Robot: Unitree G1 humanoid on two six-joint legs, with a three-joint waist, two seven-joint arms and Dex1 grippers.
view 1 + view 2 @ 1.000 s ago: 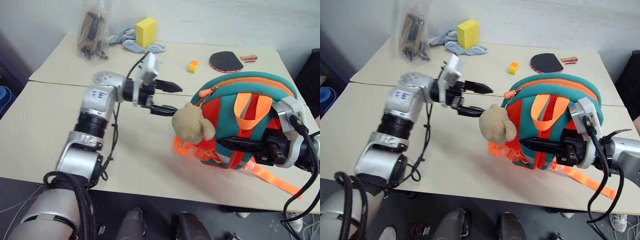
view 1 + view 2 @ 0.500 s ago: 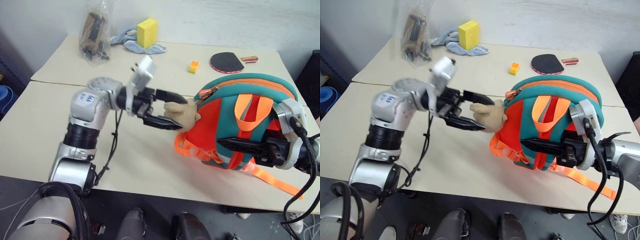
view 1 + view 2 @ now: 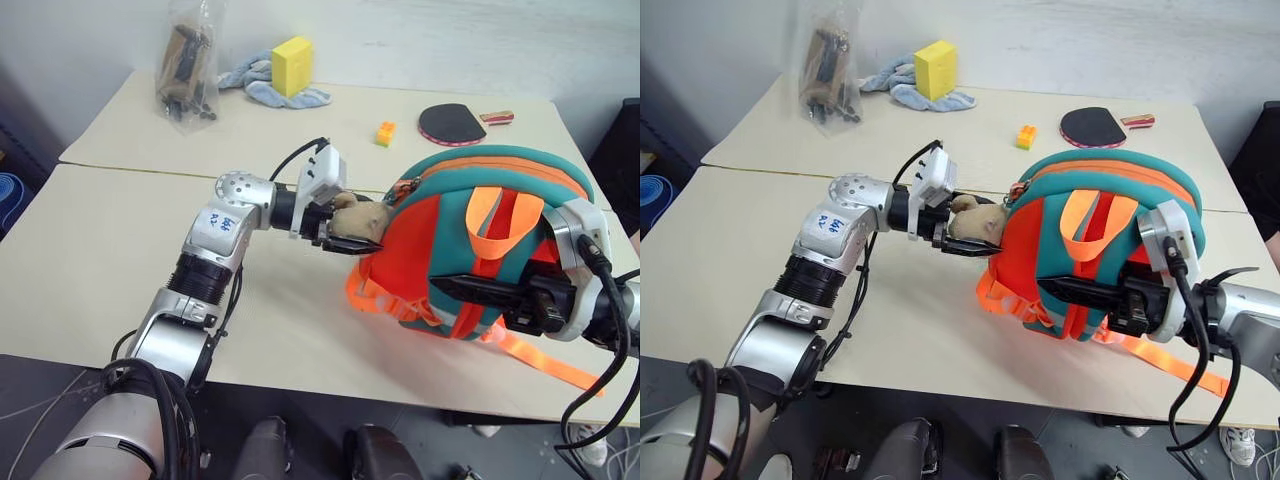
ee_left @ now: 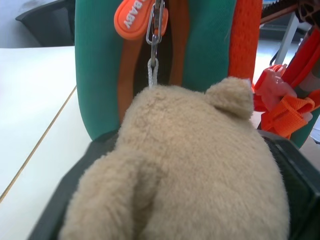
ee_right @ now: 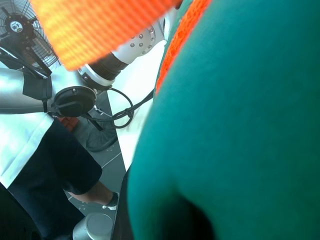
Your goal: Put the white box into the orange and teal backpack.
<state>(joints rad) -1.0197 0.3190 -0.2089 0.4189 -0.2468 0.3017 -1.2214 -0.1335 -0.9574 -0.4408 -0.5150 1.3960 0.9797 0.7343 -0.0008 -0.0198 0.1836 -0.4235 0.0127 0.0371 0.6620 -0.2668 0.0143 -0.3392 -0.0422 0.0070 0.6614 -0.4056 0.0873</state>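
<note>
The orange and teal backpack [image 3: 480, 175] stands upright on the table's right side, its zipper pull [image 4: 135, 20] hanging at the left end. Its tan plush toy [image 3: 362, 222] sits between the fingers of my left gripper [image 3: 345, 232], which is closing on the toy right against the backpack's side. The toy bulges between both black fingers [image 4: 295, 165] in the left wrist view. My right gripper [image 3: 450, 288] is shut on the backpack's back among the orange straps, and a black finger lies over the teal fabric [image 5: 240, 125]. The white box is out of view.
At the table's far side lie a yellow sponge block [image 3: 292, 64] on a blue cloth [image 3: 255, 82], a clear plastic bag [image 3: 187, 65], a small orange brick [image 3: 385, 132] and a black paddle [image 3: 452, 122]. A person [image 5: 50, 170] stands beside the table.
My left gripper moved right and down onto the plush toy and began to close around it, pushing the toy against the backpack. The right arm and backpack stayed put.
</note>
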